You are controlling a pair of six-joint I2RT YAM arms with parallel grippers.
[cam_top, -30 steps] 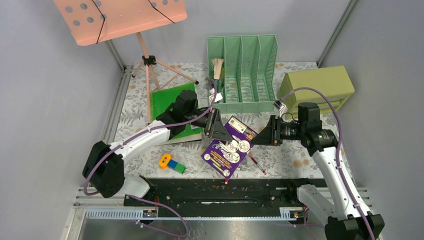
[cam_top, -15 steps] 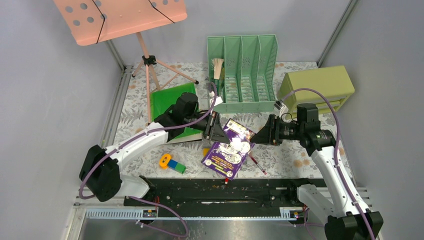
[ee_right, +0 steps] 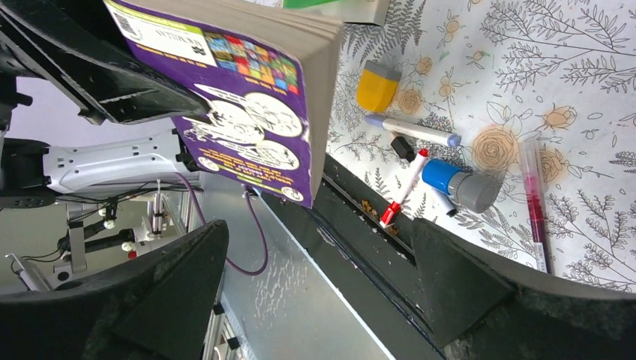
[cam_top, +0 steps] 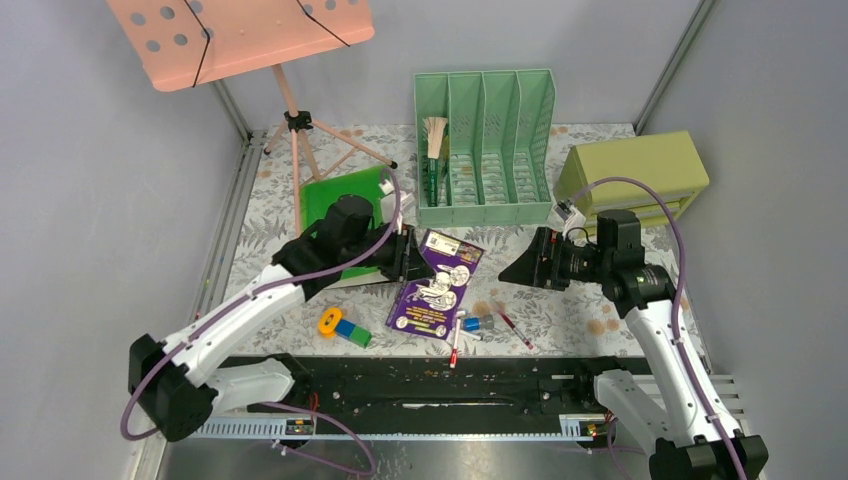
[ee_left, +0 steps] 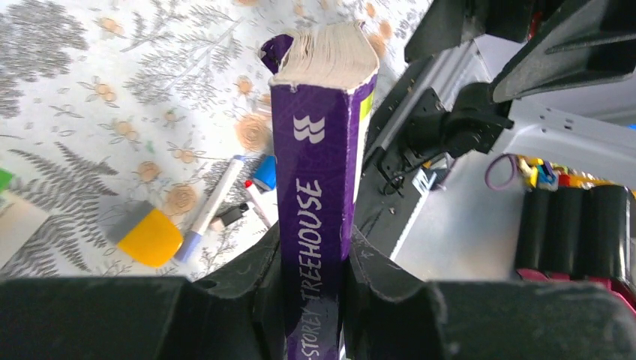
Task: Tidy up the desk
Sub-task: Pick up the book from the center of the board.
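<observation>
Left arm stretched forward, left end effector (cam_top: 408, 256) clenched on purple book (cam_top: 436, 284); right end effector (cam_top: 522, 268) released, facing it. Floral bench (cam_top: 265, 225) lies beneath both, long axis running left to right

The table (cam_top: 262, 225) is enclosed on three sides by plain grey walls: a left wall (cam_top: 100, 200), a back wall (cam_top: 500, 35) and a right wall (cam_top: 780, 100). Slanting aluminium posts (cam_top: 232, 110) are seen in the two far corners. A pink music stand (cam_top: 240, 35), perforated and mounted on a tripod (cam_top: 298, 122), is set at the far left. A pale green file rack (cam_top: 485, 100) with four compartments is placed against the back wall, and an olive-green drawer box (cam_top: 635, 165) near the right wall. A brushed metal sheet (cam_top: 450, 462) is seen along the near edge. Everything is evenly lit.
</observation>
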